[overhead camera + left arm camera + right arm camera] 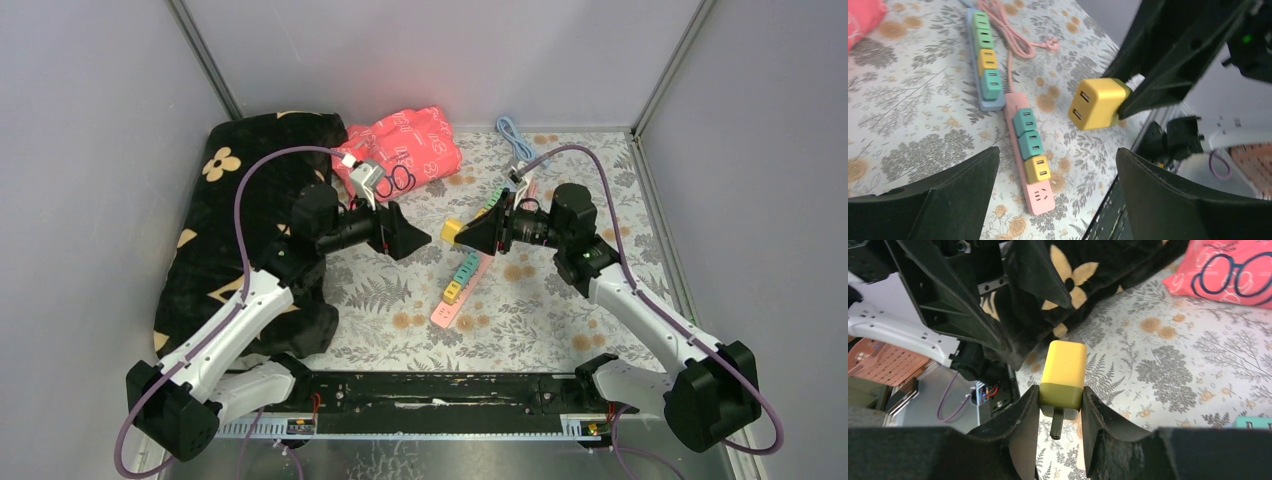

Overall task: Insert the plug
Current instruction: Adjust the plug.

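The right gripper (1060,402) is pinching the yellow plug (1063,371) by its darker lower end, one finger pressed on each side, and a dark prong shows below the body in the gap between the fingers. The plug is in the air above the floral surface (560,310), not touching it. In the top view it sits just in front of the right gripper's tip, between the two arms and near the far end of the pink power strip (459,292). The left gripper (1057,157) faces it from the other side with its fingers (948,200) spread wide and nothing between them. It is close to the plug but apart from it. From the left wrist, the plug's square face with two slots points toward the camera. Below it, the pink power strip lies flat on the surface, carrying two teal blocks and a yellow one, with one bare socket (1041,193) at its near end. A blue power strip (985,65) lies just beyond it, end nearly against end, with green, yellow and teal blocks filling it. A pink cable (1018,42) curls beside the blue power strip. A black blanket (240,230) with pale flower shapes is heaped along the left side of the surface. A red bag (410,145) rests at the back, touching the blanket's edge.
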{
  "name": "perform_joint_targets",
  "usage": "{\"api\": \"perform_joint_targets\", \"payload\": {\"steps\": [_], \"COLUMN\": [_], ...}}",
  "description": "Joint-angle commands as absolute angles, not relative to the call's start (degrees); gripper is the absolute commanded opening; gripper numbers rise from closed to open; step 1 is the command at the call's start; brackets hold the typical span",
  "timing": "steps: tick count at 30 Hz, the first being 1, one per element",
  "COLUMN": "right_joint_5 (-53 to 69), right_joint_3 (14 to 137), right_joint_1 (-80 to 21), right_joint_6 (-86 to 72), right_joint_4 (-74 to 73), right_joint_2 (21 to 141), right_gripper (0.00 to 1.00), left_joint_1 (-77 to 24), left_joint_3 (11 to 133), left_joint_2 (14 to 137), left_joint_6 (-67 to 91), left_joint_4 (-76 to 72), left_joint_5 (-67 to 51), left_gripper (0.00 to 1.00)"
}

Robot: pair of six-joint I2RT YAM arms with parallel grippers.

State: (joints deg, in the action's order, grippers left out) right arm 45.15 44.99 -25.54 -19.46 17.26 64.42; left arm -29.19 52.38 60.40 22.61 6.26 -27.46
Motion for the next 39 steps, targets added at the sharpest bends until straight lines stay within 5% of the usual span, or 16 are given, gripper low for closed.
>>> {"api": "perform_joint_targets", "payload": {"steps": [1, 39], "right_joint_5": [54.8, 69.2], "right_joint_3": [49.3, 48.4], "right_joint_1": [-24.9, -25.0], "right_joint_6": [-20.0, -45.8], "right_joint_4": [18.4, 50.8], "right_joint_2": [64.6, 72.3], "right_gripper": [0.0, 0.0], "left_joint_1": [-28.9, -32.4], "left_joint_3": [55.1, 55.3], "left_joint_2": [59.4, 65.5], "left_joint_6": [16.1, 27.9], "left_joint_4": [7.2, -9.3], "left_joint_5": [-40.5, -52.7], "left_gripper": [0.93, 0.53]}}
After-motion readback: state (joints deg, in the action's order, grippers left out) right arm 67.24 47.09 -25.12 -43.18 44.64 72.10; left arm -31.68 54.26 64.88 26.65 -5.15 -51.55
